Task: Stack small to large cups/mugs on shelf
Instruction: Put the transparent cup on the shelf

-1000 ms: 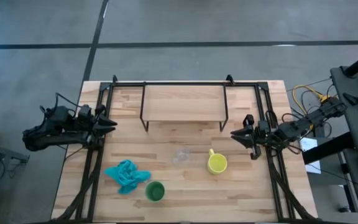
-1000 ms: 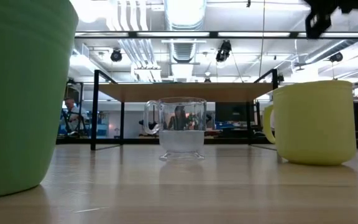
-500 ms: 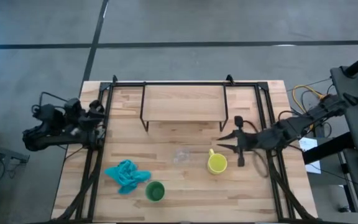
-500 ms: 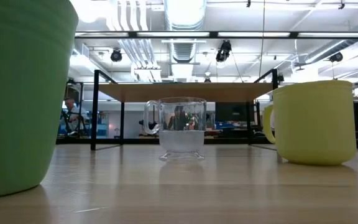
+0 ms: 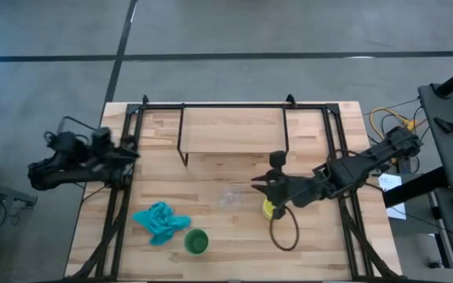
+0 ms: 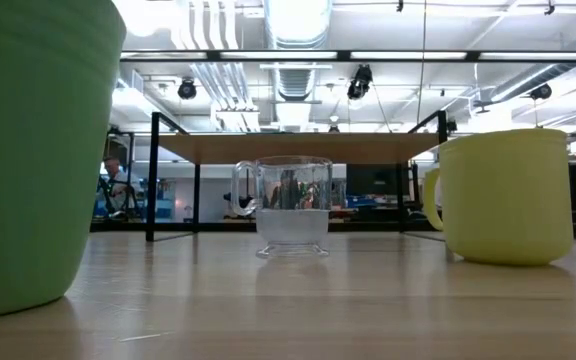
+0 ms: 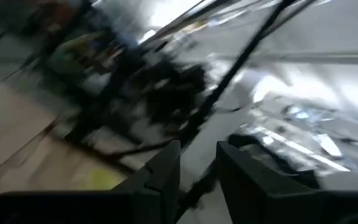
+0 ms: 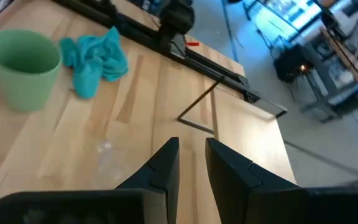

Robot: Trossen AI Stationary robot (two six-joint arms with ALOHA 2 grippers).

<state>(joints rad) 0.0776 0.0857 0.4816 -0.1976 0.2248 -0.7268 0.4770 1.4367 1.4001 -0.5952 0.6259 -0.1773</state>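
Observation:
The yellow mug stands on its base right of the table's middle, with the clear glass cup just to its left. The green cup stands near the near edge. The shelf stands on its black legs at the far side. My right gripper is part open; it hovers over the far rim of the mug and points toward the glass cup. My left gripper is open and is moving quickly at the table's left edge.
A crumpled teal cloth lies left of the green cup. A dark cable loop hangs from my right arm over the table, near the mug. Black frame rails run along both table sides.
My right arm has swung from the table's right edge toward the middle, so its gripper has come from the right rail to above the yellow mug. My left arm has shifted a little at the left edge. The cups, cloth and shelf have stayed put.

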